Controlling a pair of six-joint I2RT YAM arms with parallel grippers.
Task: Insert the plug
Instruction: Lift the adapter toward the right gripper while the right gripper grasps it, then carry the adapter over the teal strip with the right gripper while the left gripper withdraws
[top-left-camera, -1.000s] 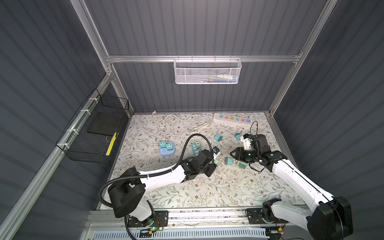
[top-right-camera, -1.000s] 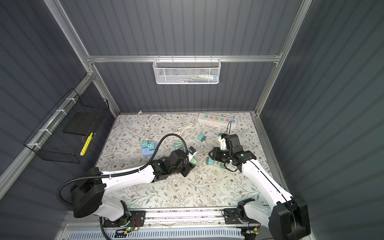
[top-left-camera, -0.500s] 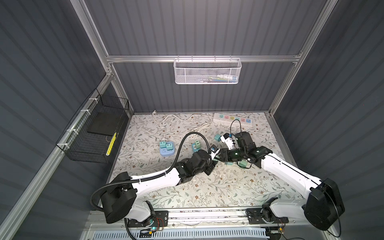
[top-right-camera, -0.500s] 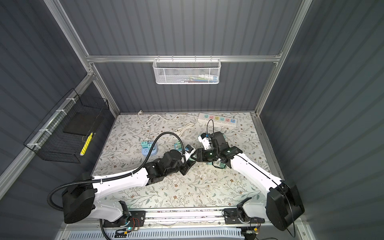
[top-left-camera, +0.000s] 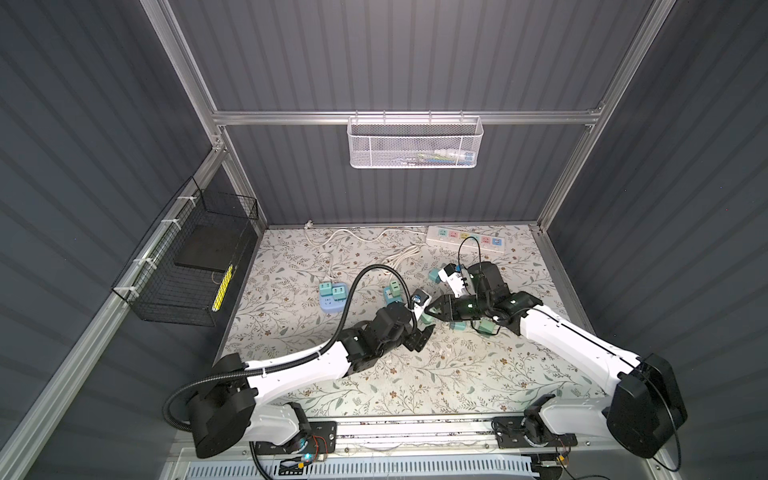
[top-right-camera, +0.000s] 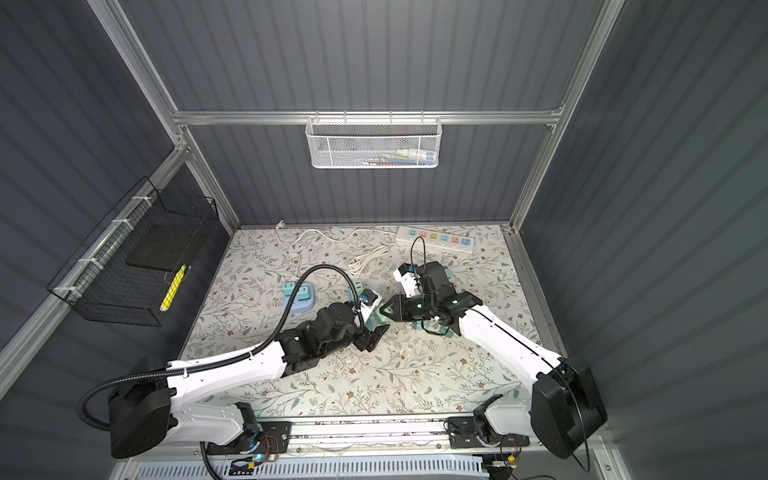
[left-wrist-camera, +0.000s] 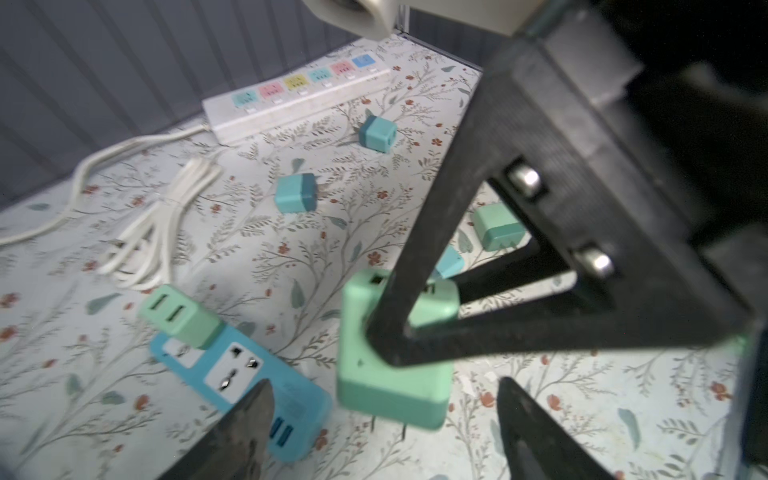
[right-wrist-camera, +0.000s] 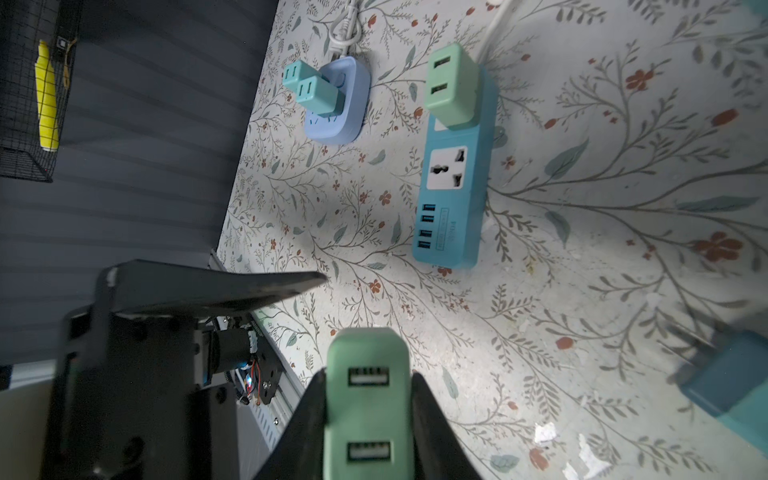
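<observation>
A floral mat (top-left-camera: 457, 374) covers the floor of a cell with dark grey ribbed walls. A white mesh basket (top-left-camera: 415, 143) hangs on the back wall and a black wire basket (top-left-camera: 187, 266) on the left one. Near the middle of the mat the right gripper (top-left-camera: 432, 312) is clamped on the green plug (right-wrist-camera: 368, 415), one finger on each side. The plug's two USB ports face the wrist camera, and it appears to be clear of the mat. The left gripper (left-wrist-camera: 384, 399) sits right by it with its fingers spread wide, gripping nothing; the plug hangs in the gap without touching either tip. Just beside them lies a teal power strip (right-wrist-camera: 455, 199) with one universal socket free and another green charger (right-wrist-camera: 451, 87) seated at its end. Farther left a blue socket block (right-wrist-camera: 336, 120) carries two teal plugs. A white power strip (top-left-camera: 465, 240) with coloured outlets lies along the back edge, and loose teal plugs (left-wrist-camera: 376, 133) are scattered in front of it.
</observation>
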